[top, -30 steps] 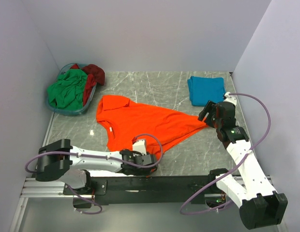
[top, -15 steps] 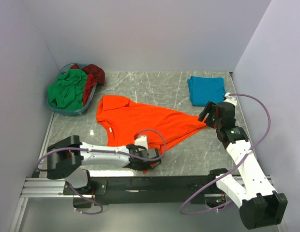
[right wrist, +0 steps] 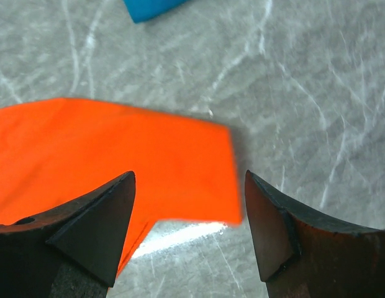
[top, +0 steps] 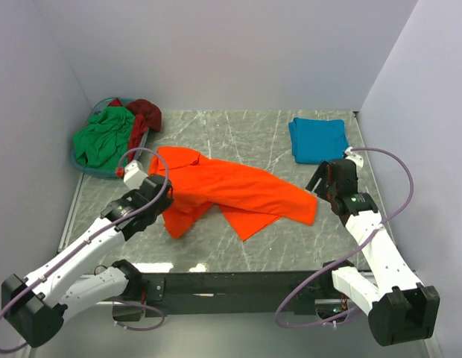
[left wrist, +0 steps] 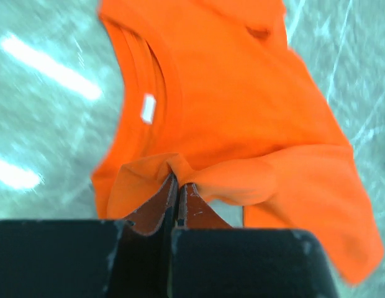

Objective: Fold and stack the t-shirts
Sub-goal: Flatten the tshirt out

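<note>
A blue plastic basket (top: 97, 171) is seen at the far left corner of the table (top: 238, 134), set close against the left wall (top: 37, 112). The table top is formed of grey stone-patterned material, crossed by pale veins. Bright patches of reflected light are seen on it near the near edge. The scene is enclosed by plain pale walls on the left, far and right sides. A black beam (top: 238, 283) is fixed along the near edge, with a metal rail (top: 67, 289) below it at the left.

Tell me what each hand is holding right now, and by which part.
The left hand pinches the orange shirt by a bunched fold of its edge, near the collar. The right hand is open above the shirt's corner, holding nothing.
</note>
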`<state>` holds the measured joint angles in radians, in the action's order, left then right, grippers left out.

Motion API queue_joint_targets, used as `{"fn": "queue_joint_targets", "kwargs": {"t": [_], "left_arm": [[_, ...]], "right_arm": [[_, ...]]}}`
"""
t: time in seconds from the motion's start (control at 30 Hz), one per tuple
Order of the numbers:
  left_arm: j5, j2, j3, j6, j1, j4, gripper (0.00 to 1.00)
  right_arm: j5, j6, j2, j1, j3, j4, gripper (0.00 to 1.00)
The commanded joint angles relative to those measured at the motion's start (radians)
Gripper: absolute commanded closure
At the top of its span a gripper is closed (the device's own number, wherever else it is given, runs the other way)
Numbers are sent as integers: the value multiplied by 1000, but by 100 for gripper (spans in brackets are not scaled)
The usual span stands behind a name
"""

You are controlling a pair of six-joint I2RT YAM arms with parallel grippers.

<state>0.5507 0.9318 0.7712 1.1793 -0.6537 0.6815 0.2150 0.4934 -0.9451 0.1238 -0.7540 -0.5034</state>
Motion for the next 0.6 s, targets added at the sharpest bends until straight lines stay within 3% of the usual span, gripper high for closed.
{"fn": "queue_joint_targets", "kwargs": {"t": [0.0, 0.23, 0.57], "left_arm": [[-20, -2, -44, -159, 71, -82, 99], [-64, 97, -65, -155, 149, -102, 99], [-261, -4, -188, -207, 152, -257, 99]], "right_arm": [[43, 57, 2, -7, 41, -34, 23], [-48, 119, 5, -7, 157, -41, 27], [-183, 135, 9, 0, 268, -49, 31]]}}
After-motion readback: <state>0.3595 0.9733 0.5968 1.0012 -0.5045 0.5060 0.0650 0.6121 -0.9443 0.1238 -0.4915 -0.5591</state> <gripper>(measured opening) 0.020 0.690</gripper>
